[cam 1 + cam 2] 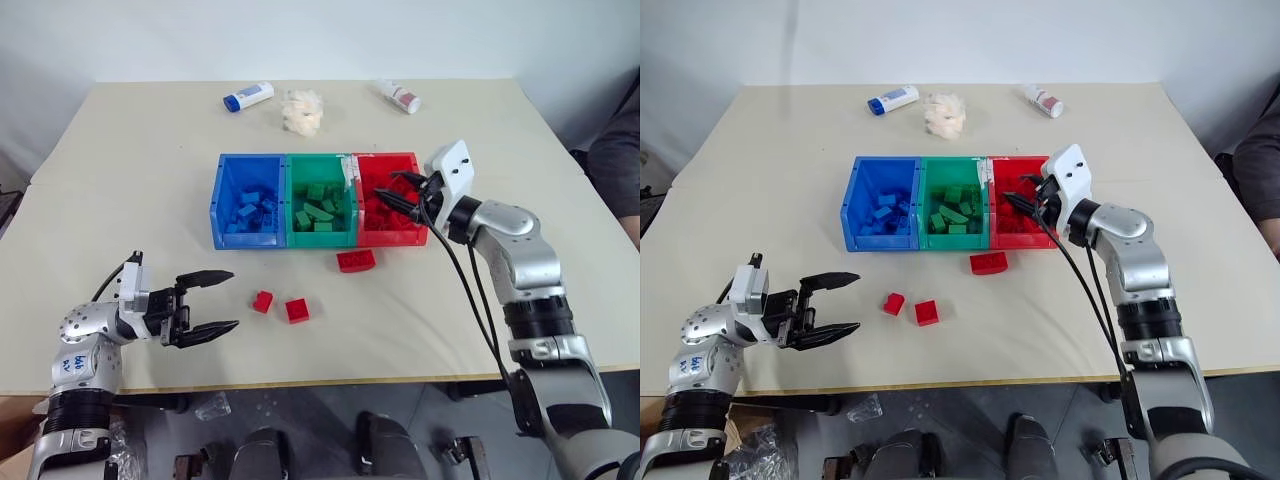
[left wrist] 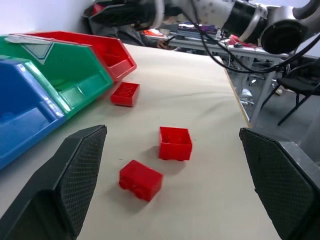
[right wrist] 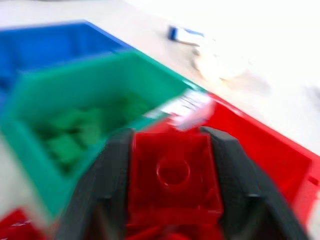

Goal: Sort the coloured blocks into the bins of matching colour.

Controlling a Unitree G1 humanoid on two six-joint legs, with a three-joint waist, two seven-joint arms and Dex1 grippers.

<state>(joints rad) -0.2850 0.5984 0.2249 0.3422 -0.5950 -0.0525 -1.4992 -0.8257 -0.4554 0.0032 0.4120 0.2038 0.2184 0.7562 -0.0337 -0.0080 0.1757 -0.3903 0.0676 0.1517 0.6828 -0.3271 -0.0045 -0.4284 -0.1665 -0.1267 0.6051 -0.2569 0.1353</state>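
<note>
My right gripper pinches a red block directly over the red bin, drop lies straight below. My left gripper, jaws wide and empty, points at two red blocks just beyond it.

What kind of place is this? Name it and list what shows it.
Probably a robot lab or test room. A plain table stands against a bare white wall, laid out with three sorting bins and toy blocks. The left wrist view shows cluttered desks and a chair behind.
</note>
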